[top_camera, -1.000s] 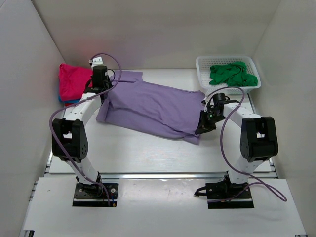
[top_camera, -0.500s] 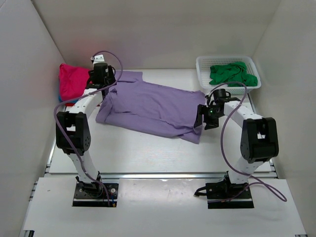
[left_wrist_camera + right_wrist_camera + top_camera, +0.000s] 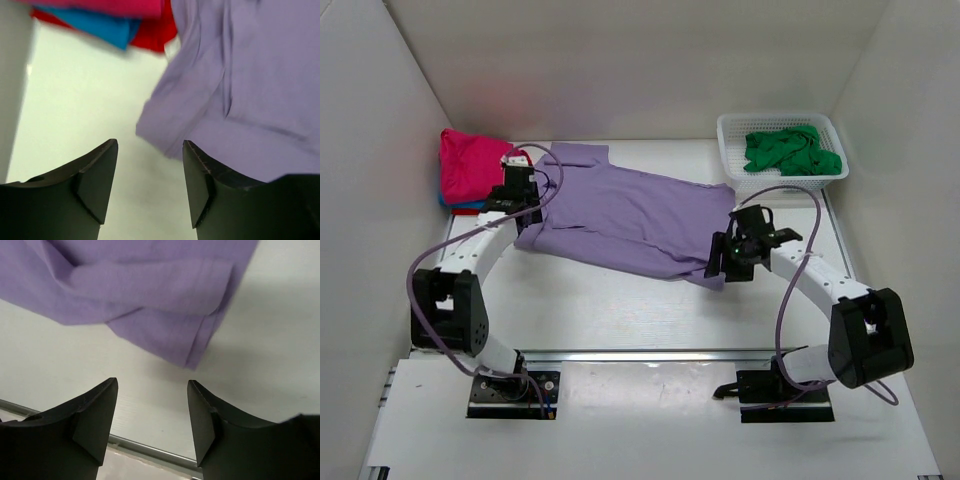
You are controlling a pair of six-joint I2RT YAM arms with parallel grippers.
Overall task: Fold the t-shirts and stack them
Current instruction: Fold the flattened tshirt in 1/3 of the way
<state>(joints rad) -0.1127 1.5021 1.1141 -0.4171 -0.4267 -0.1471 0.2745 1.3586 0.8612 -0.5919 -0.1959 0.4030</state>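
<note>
A lilac t-shirt (image 3: 630,215) lies spread across the middle of the table. My left gripper (image 3: 518,200) hovers at its left edge, open. In the left wrist view, bare table shows between the fingers (image 3: 149,145), just short of a corner of the lilac cloth (image 3: 240,85). My right gripper (image 3: 720,262) is open over the shirt's near right corner; its fingers (image 3: 152,383) are empty, with the lilac hem (image 3: 150,290) ahead of them. A folded pile with a magenta t-shirt (image 3: 470,160) on top sits at the far left. Its blue (image 3: 95,25) and red (image 3: 155,35) layers show underneath.
A white lattice basket (image 3: 730,130) stands at the back right with a crumpled green t-shirt (image 3: 790,150) inside. White walls close in the left, right and back sides. A metal rail (image 3: 650,353) runs along the table's near edge, also visible as the rail (image 3: 150,447).
Both grippers were shut on the lilac shirt's edges and have opened and let go. The left one has pulled back toward me, and the shirt now lies flatter.
</note>
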